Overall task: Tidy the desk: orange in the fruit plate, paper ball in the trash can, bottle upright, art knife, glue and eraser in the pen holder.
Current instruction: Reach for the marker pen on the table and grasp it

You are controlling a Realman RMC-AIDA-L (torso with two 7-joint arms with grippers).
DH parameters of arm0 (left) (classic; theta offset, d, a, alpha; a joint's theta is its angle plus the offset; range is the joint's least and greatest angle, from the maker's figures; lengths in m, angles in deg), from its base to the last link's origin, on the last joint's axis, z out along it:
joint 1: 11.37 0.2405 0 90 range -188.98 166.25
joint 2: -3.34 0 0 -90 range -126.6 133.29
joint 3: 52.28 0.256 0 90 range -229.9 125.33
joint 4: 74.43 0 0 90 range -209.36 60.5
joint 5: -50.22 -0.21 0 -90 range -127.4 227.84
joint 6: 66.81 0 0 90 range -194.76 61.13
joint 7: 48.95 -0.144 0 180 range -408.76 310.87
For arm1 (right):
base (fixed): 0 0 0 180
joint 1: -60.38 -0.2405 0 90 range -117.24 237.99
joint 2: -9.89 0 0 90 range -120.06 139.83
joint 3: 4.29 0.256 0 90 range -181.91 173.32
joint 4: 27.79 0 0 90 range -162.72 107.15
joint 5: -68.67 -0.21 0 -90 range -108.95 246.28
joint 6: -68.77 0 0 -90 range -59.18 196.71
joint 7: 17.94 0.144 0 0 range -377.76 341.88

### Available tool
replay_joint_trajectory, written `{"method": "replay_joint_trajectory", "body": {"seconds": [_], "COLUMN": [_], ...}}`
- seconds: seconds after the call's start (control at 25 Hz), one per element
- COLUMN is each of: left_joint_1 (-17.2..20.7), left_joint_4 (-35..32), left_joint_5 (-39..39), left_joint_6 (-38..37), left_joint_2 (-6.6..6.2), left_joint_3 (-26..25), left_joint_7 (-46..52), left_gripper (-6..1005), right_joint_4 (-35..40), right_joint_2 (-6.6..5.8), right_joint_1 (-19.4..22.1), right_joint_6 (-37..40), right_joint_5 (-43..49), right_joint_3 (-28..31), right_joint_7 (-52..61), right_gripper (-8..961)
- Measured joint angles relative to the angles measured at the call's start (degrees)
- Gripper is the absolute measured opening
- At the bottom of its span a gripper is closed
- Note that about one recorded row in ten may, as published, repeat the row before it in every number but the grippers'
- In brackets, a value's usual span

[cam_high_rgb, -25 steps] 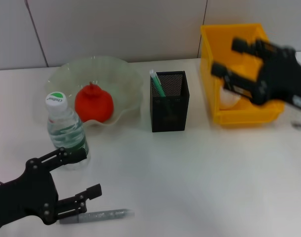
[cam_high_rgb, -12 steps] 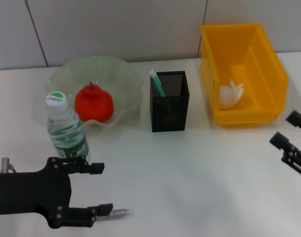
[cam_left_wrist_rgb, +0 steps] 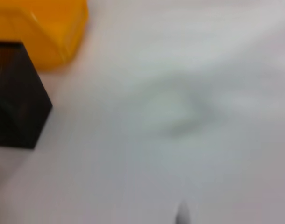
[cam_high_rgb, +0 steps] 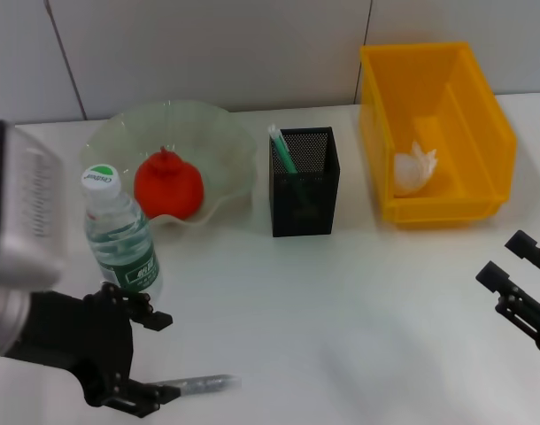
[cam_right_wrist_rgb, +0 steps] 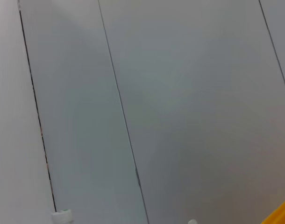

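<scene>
**Now: both end effectors low over the table, holding nothing**

From my head camera, my left end effector [cam_high_rgb: 150, 359] hangs at the near left of the table [cam_high_rgb: 341, 301] with its fingers spread wide and empty. A grey pen-like tool [cam_high_rgb: 199, 384] lies just beside its lower finger. The bottle [cam_high_rgb: 119, 235] stands upright close behind it. The orange [cam_high_rgb: 168, 184] sits in the fruit plate [cam_high_rgb: 217, 142]. The pen holder [cam_high_rgb: 304, 181] stands mid-table with a green-and-white stick in it. The paper ball [cam_high_rgb: 415, 168] lies in the trash can [cam_high_rgb: 447, 208]. My right end effector [cam_high_rgb: 509, 261] is at the right edge, fingers apart, empty.

From my left wrist, I see a corner of the pen holder [cam_left_wrist_rgb: 16, 98], the trash can [cam_left_wrist_rgb: 39, 28] beyond it, and bare table [cam_left_wrist_rgb: 180, 116].

From my right wrist, wall panels [cam_right_wrist_rgb: 180, 93], the top of the bottle cap and a sliver of yellow at the corner.
</scene>
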Motion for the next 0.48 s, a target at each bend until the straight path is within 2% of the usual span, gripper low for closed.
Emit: {"method": "replay_joint_trajectory", "body": {"seconds": [0.2,0.32,0.36,0.48], "left_joint_1": [-2.78,-3.98,-5.65,-6.98], "left_joint_4": [-0.60,-0.63,-0.47,-0.53], "left_joint_5": [-5.20,-4.92,-6.39,-8.89], "left_joint_6": [1.04,1.28,1.67,2.75], "left_joint_2": [0.22,0.35,0.42,0.50], "left_joint_3": [5.99,8.28,11.34,14.30], "left_joint_7": [4.10,5.71,8.27,11.10], "left_gripper": [795,795,795,795], "right_joint_4": [1.14,1.17,1.19,1.22], "right_joint_2": [-0.07,-0.12,-0.16,-0.17], "right_joint_1": [-0.41,-0.45,-0.51,-0.60], "right_joint_6": [-0.20,-0.66,-0.77,-1.03], "right_joint_5": [0.00,0.01,0.00,0.21], "right_joint_3": [-0.18,-0.21,-0.20,-0.21], "right_joint_7": [-0.13,-0.09,-0.01,0.03], "right_gripper": [668,668,668,667]}}
